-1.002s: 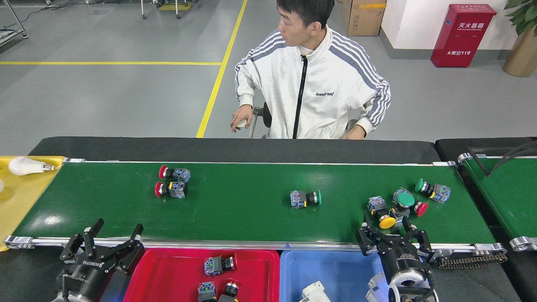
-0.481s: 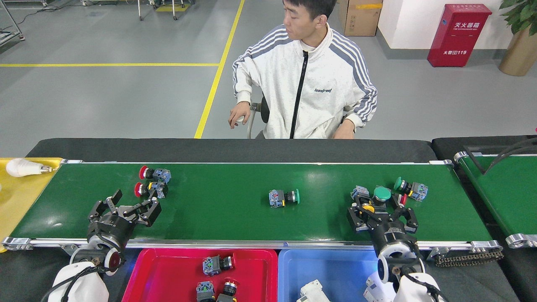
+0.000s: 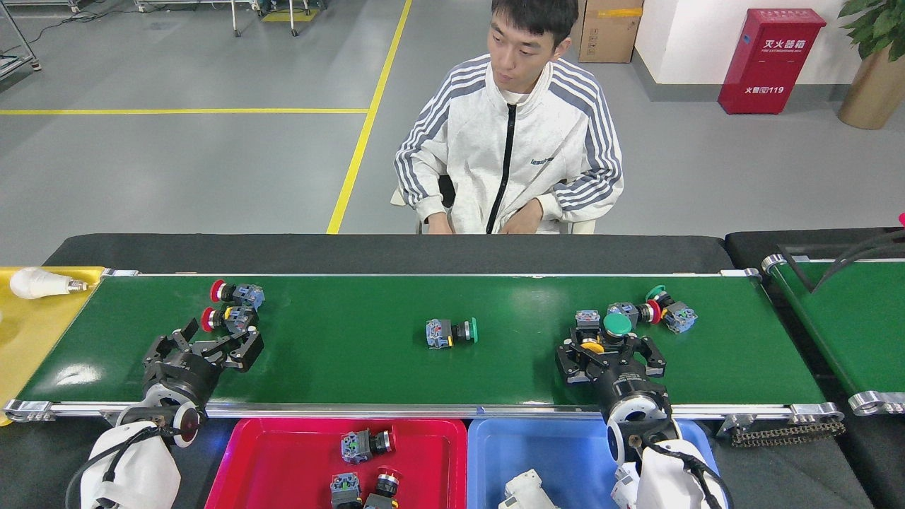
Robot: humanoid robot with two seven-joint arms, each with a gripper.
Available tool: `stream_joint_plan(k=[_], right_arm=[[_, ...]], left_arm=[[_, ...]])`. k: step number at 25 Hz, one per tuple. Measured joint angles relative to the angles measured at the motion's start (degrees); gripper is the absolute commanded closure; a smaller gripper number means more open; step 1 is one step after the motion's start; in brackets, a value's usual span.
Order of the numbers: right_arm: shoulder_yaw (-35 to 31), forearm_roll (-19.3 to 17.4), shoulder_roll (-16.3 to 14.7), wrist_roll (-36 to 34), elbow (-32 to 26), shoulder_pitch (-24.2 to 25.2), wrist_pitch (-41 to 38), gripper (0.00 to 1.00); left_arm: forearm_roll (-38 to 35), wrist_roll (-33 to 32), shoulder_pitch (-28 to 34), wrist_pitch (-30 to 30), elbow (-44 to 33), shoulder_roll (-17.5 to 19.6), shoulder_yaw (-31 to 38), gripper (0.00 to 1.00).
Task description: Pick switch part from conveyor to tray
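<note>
Several switch parts lie on the green conveyor (image 3: 368,367). Two red-capped ones (image 3: 237,293) (image 3: 228,319) are at the left, a green-capped one (image 3: 451,331) is in the middle, and a cluster (image 3: 636,314) sits at the right. My left gripper (image 3: 215,341) is open just in front of the lower red-capped part. Over the belt at the right, my right gripper (image 3: 609,350) is closing with its fingers on either side of a yellow-capped switch part (image 3: 592,346). The red tray (image 3: 283,459) holds three switch parts. The blue tray (image 3: 558,452) holds a white part.
A person (image 3: 512,155) sits behind the conveyor with both hands in the lap. A black padded strip (image 3: 353,251) runs along the far side. A light bulb (image 3: 39,282) lies on a yellow surface (image 3: 28,332) at the left. A second green belt (image 3: 848,325) stands at the right.
The switch parts have travelled left on the belt. Both grippers have reached forward over the belt, the left up to the red-capped parts, the right over the yellow-capped one. The person has turned forward.
</note>
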Motion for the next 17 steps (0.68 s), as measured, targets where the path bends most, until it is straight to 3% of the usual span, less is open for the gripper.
stream_joint_plan(k=[5,10,11,12,13,17], right_arm=[[5.98,-0.03,0.38,0.27,-5.59,0.15,-0.52,0.98],[19.11,-0.03,3.18,0.63,-11.54,0.95,-1.37,0.98],[22.14,-0.03,4.22,0.69,-11.76,0.94,-1.41,0.89],[25.03,0.00,5.28,0.72,-11.77,0.94,-1.47,0.52],[28.16,0.11,6.20,0.72,-11.74,0.94,-1.66,0.00],[37.19,0.10,7.82,0.96,-10.82,0.95,-1.74,0.00]], left_arm=[[0.02,0.26,-0.27,2.09,2.85,2.22,0.04,0.00],[0.03,0.39,-0.37,4.87,3.99,3.24,0.47,0.00],[0.04,0.40,-0.66,5.32,4.46,3.37,0.48,0.00],[0.04,0.42,-1.11,5.63,5.18,3.40,0.50,0.00],[0.04,0.42,-1.69,5.86,5.90,3.43,0.50,0.00],[0.04,0.43,-4.49,7.22,9.48,3.43,0.48,0.01]])
